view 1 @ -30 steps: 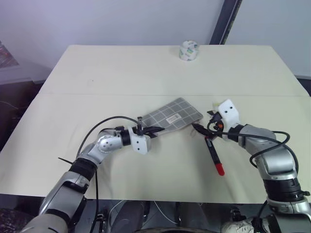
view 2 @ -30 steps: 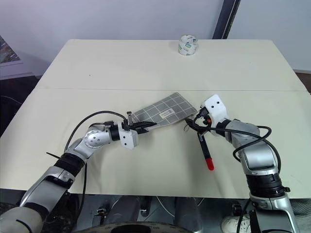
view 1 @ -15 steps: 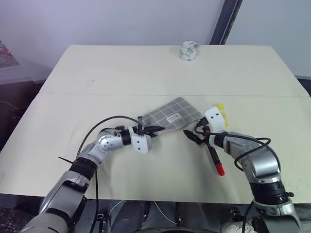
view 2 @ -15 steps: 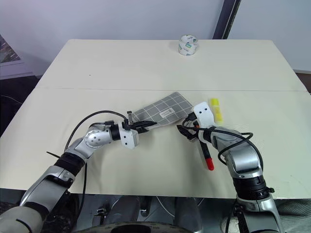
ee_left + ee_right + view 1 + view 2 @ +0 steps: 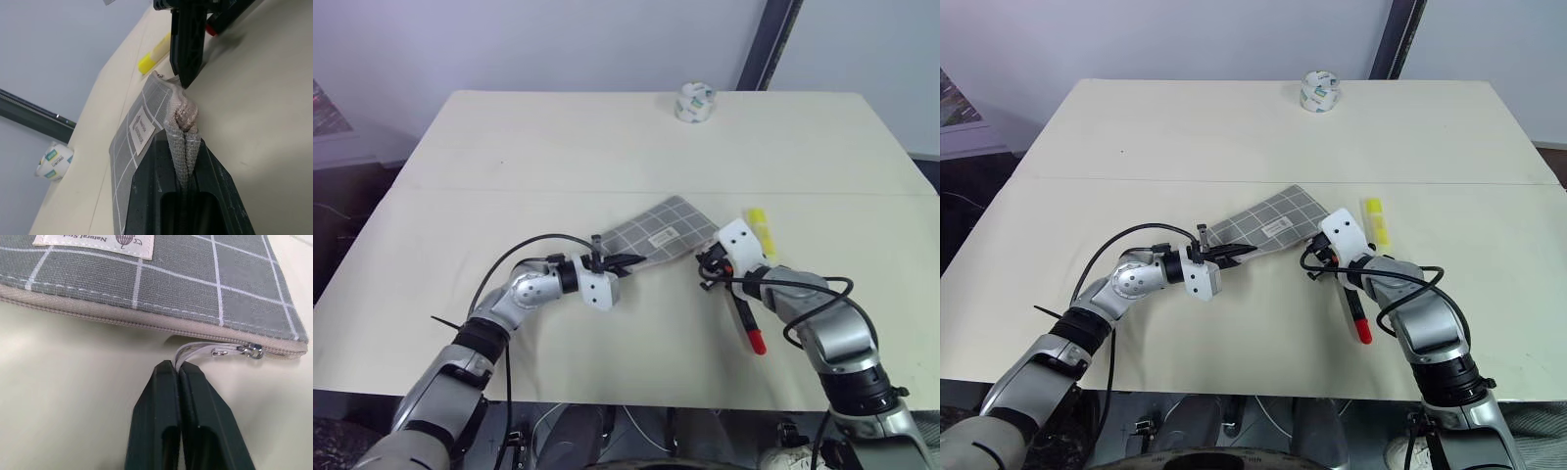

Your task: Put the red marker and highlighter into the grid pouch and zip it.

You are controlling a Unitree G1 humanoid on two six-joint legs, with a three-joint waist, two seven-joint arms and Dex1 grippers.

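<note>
My left gripper [image 5: 183, 115] is clamped on the near corner of the grid pouch [image 5: 668, 235], fabric bunched between the fingers. My right gripper [image 5: 177, 367] is pinched shut on the clear zipper pull [image 5: 195, 348], at the far end of the zipper edge from my left. The zipper looks closed along the visible edge. The red marker [image 5: 747, 317] lies on the table [image 5: 558, 147] just under my right wrist. The highlighter [image 5: 759, 221] sits just beyond that wrist, beside the pouch's end. Tape roll [image 5: 694, 101] is well apart at the far edge, with open tabletop around both arms.
</note>
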